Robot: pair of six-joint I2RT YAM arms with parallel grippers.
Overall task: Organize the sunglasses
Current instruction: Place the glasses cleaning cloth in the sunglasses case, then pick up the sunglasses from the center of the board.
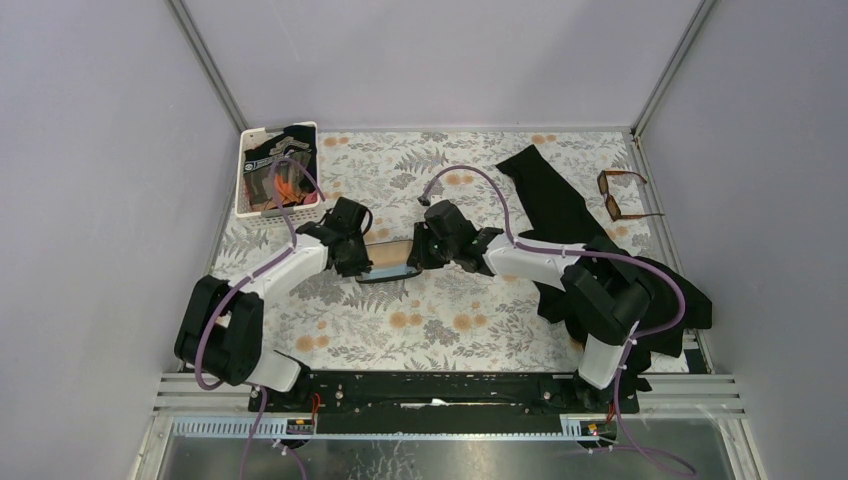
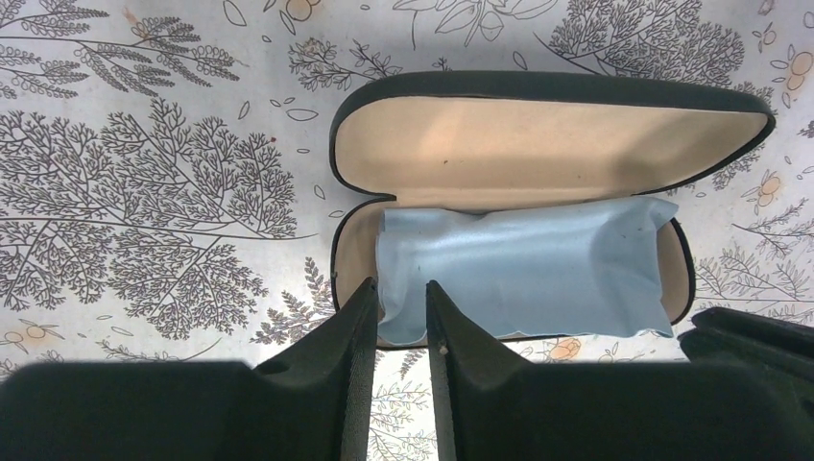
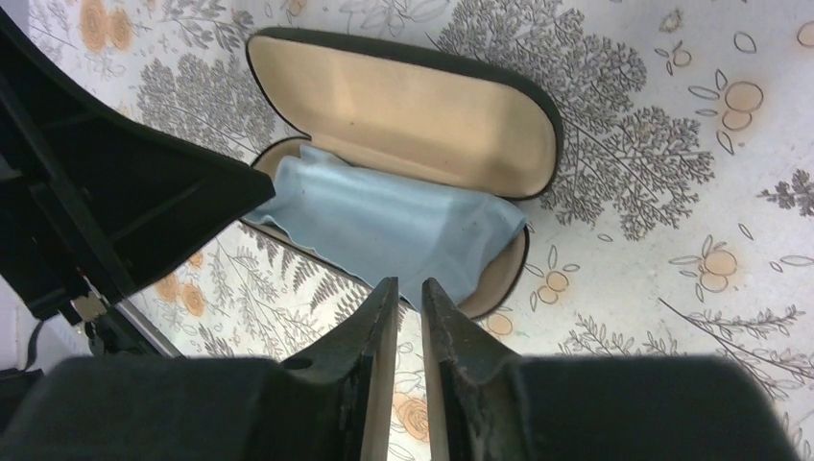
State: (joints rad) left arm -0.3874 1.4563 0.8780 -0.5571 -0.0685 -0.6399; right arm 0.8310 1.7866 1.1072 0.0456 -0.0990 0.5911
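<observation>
Sunglasses [image 1: 611, 206] sit far right, well apart from open case [image 2: 538, 134]. Light, thin, probably fragile; grab at the bridge, not the lenses. Left gripper [image 2: 399, 293], right gripper [image 3: 410, 288]: fingers barely parted, empty.

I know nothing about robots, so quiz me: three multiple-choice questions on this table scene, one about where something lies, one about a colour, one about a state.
1. Where do the sunglasses lie?
A) near left corner
B) far right, beside the black fabric
C) dead centre

2. What colour is the cloth in the case?
A) red
B) light blue
C) yellow

3. The case is:
A) open
B) shut
C) upside down

Answers:
1 B, the overhead view shows them at the far right.
2 B, both wrist views show it pale blue.
3 A, its tan inside is exposed.
</observation>
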